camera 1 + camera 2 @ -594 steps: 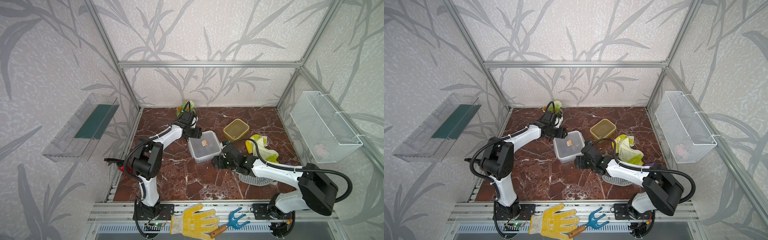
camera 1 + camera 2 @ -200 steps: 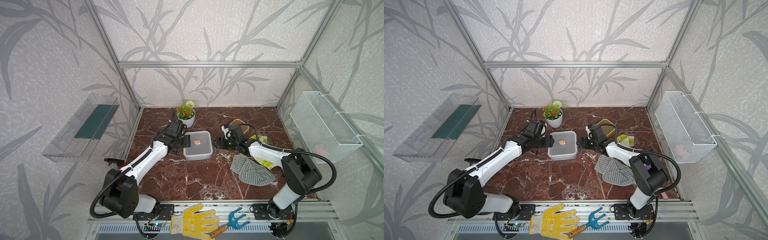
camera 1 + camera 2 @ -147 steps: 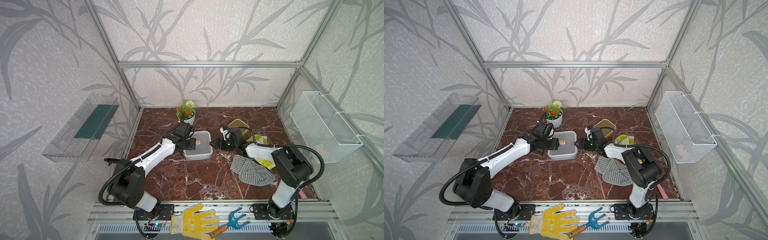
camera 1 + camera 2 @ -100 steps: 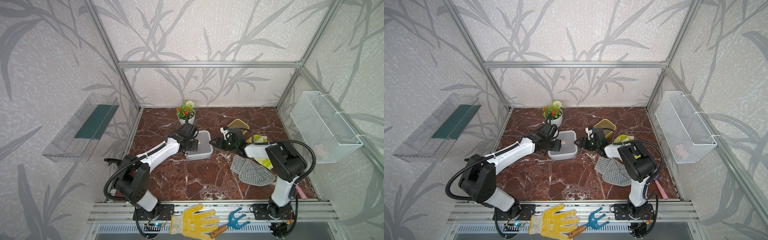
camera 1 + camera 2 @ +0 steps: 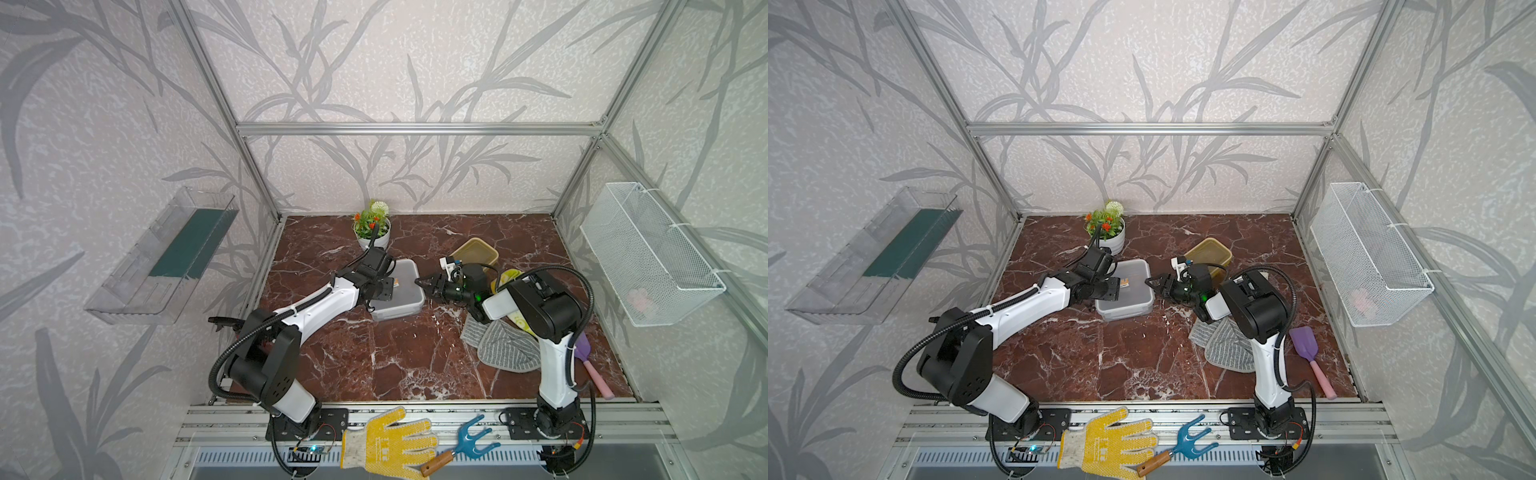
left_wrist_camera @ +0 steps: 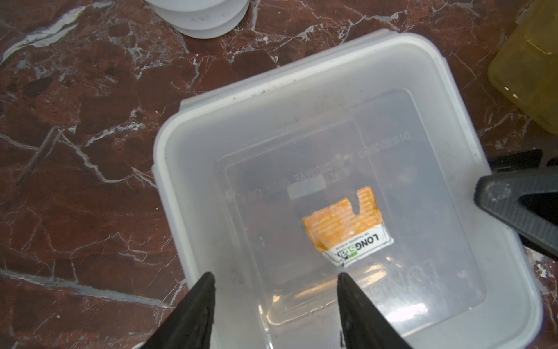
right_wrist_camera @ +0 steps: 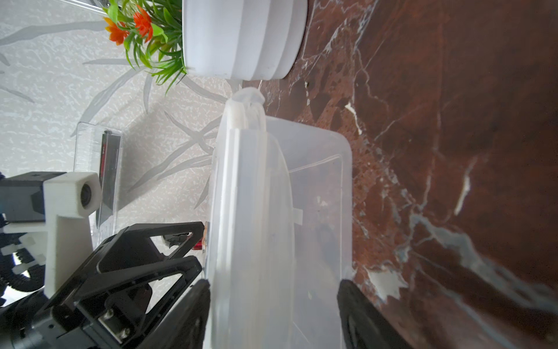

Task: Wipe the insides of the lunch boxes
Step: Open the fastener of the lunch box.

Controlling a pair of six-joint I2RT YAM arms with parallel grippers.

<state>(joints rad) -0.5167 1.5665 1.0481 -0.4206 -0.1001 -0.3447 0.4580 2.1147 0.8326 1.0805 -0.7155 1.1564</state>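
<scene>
The left tool hides part of the clear lunch box; its jaws gape over the lid's edge. The right tool straddles the opposite rim, open, the amber lunch box behind it.

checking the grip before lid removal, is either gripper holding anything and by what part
Nothing is held. The left gripper is open over one edge of the clear lunch box; the right gripper is open around the opposite edge.

Robot test booth: aluminium frame, wallpapered panels, marble-look floor.
</scene>
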